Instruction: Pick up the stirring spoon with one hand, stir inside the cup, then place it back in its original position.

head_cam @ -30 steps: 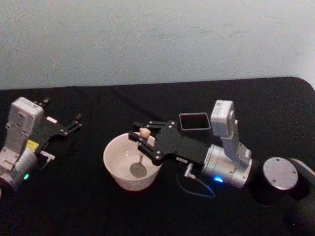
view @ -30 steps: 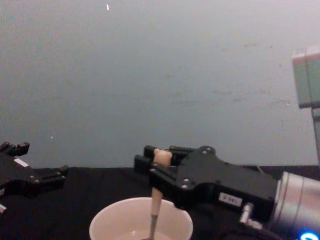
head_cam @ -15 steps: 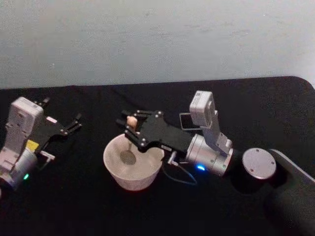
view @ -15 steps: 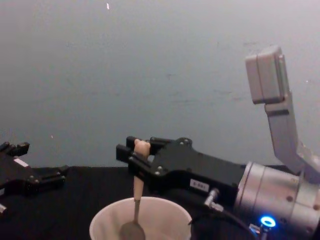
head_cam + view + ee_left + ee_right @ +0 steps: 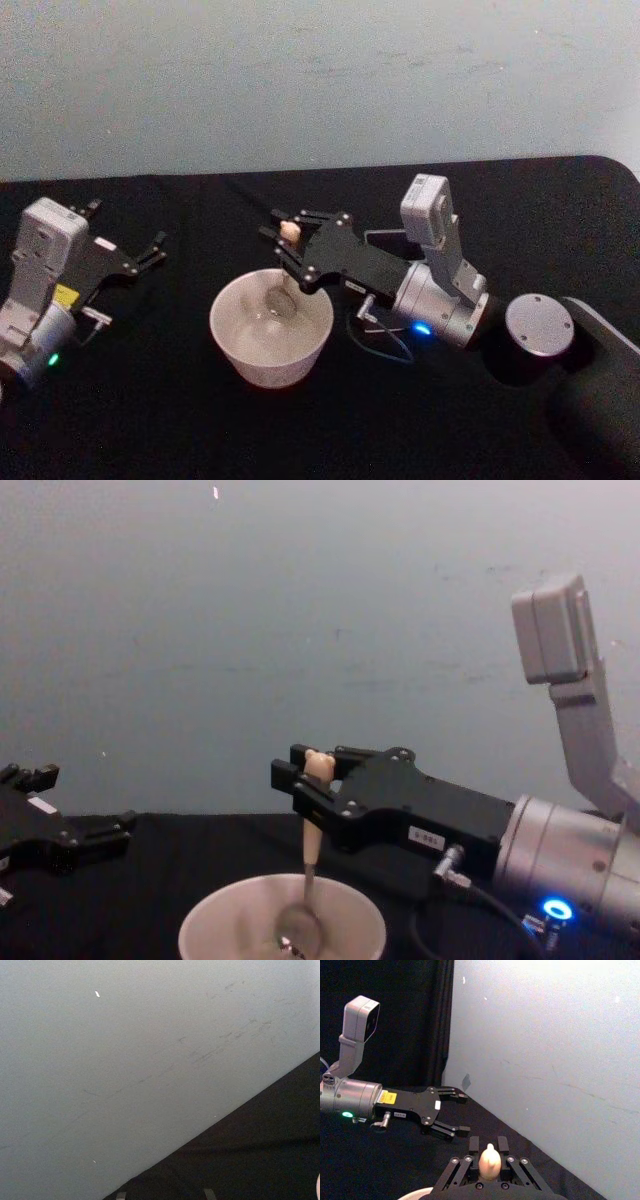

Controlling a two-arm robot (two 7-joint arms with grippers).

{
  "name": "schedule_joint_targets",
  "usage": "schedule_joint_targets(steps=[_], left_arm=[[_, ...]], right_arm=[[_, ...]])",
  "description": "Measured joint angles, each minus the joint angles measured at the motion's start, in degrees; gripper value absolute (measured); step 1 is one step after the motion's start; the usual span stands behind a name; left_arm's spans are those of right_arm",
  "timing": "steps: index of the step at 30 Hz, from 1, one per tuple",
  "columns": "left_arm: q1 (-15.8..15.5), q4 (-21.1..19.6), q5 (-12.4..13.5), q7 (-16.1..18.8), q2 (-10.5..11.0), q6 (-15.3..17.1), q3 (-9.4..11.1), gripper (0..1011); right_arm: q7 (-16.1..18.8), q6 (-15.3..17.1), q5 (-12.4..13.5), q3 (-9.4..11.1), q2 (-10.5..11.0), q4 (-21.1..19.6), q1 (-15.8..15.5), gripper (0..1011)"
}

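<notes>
From the head view, the right tool (image 5: 288, 232) is clamped on the pale knobbed handle of the stirring spoon (image 5: 284, 290). It holds the spoon near upright so the metal bowl hangs inside the cup (image 5: 226, 303), towards the cup's far right side, a pose that suits stirring. The dark grey holder (image 5: 384, 239) stands just behind the right arm, partly hidden by it. The left tool (image 5: 150, 250) hovers idle above the bench (image 5: 180, 430), fingers spread, well apart from the cup.

From the chest view, the spoon's neck drops past the rim and its bowl sits low in the cup; I cannot tell whether it touches the wall. There is free room to circle leftward.

The left wrist view shows the wall (image 5: 150, 1035) and the bench edge.

The right wrist view has the knob between closed fingers, with the left tool beyond, its fingers apart.
</notes>
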Motion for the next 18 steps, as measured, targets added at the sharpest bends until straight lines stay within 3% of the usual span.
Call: schedule_joint_targets(steps=[6,18], left_arm=[[0.0,0.0,0.0,0.0,0.0,0.0,0.0,1001],[0.0,0.0,0.0,0.0,0.0,0.0,0.0,1001]], right_arm=[[0.0,0.5,0.1,0.6,1.0,-1.7,-0.9,212],[1.4,2.3,1.1,0.9,5.6,-9.7,-6.1,212]])
